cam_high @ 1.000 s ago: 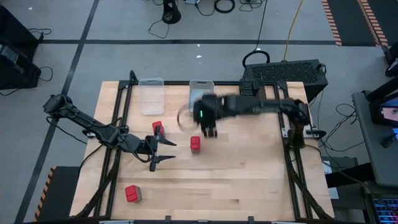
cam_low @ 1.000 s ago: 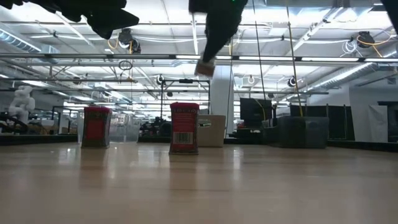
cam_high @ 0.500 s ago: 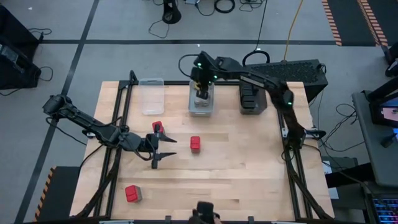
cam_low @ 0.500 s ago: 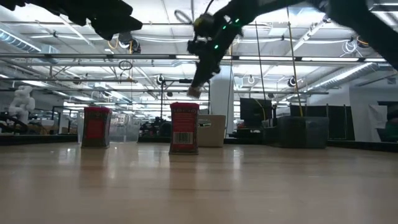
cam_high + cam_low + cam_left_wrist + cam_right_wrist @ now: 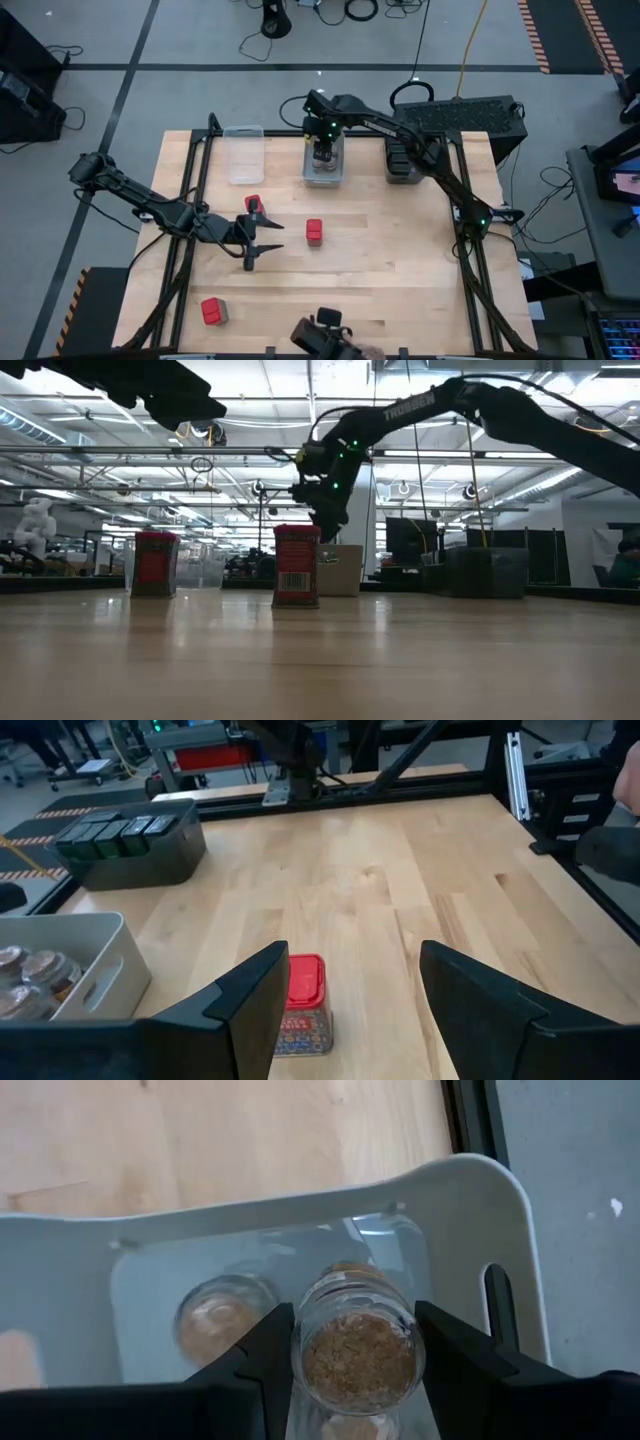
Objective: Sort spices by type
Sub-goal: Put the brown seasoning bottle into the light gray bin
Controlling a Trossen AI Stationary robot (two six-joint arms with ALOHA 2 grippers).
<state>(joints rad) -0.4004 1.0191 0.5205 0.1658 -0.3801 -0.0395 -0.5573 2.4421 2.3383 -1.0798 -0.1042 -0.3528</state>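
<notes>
Lowered into the white bin, right fingers pinch an upright jar; left fingers spread.

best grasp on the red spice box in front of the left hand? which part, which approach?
Grip the red spice box by its two broad clear side walls, just below the red lid. It stands upright on the table, apart from the grey bin, with free space on both sides. Likely easiest from straight ahead and above: the open left hand has to shift left first to get the box centred between its fingers.
</notes>
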